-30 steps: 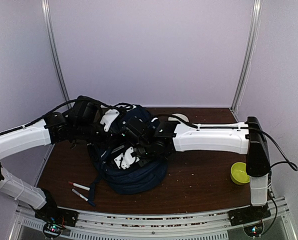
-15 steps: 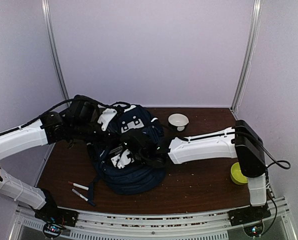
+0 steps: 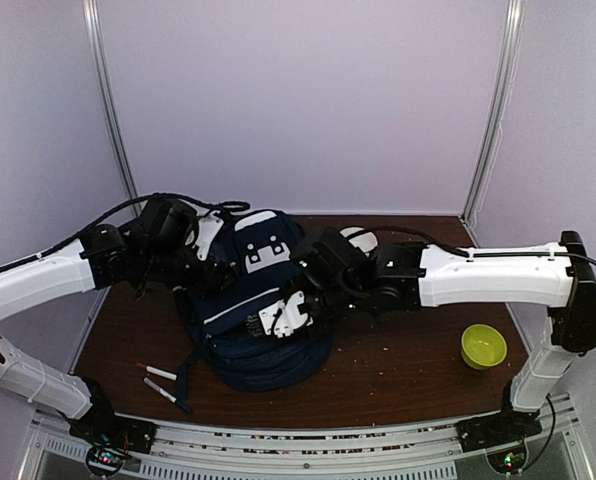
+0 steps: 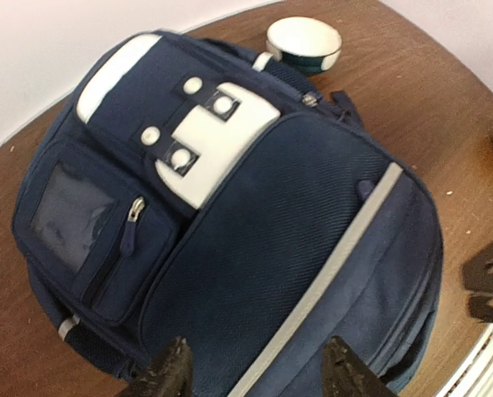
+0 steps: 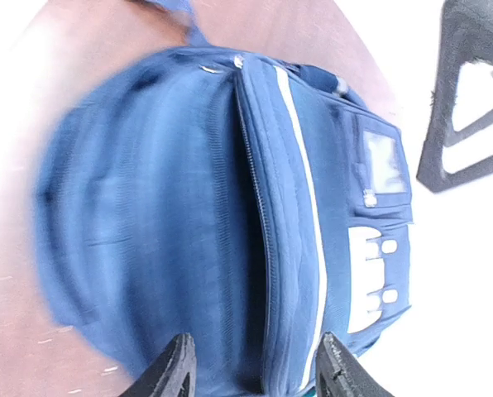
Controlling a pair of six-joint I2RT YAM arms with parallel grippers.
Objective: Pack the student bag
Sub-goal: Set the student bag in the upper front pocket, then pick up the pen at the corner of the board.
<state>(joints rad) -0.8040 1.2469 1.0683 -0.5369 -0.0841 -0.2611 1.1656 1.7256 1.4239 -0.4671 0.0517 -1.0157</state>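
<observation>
The student bag (image 3: 268, 350) is a big navy backpack with a pale diagonal stripe, lying on the brown table (image 3: 408, 370). My left gripper (image 3: 218, 268) hovers over the bag's left side. In the left wrist view this gripper (image 4: 256, 376) is open above the front panel of the bag (image 4: 255, 215), with nothing between its fingers. My right gripper (image 3: 276, 318) is over the bag's right front. Seen from the right wrist, that gripper (image 5: 255, 372) is open above the bag (image 5: 147, 215), straddling a dark zipper line (image 5: 255, 231) and holding nothing.
Two pens (image 3: 159, 372) (image 3: 163, 391) lie on the table near the bag's front left. A white bowl (image 3: 364, 238) (image 4: 304, 40) stands behind the bag, partly hidden by the right arm. A yellow-green bowl (image 3: 483, 345) sits at the right.
Both grippers have opened. The left one let go of the bag. The right arm drew back to the right, and the bag's front panel now lies flatter and more visible.
</observation>
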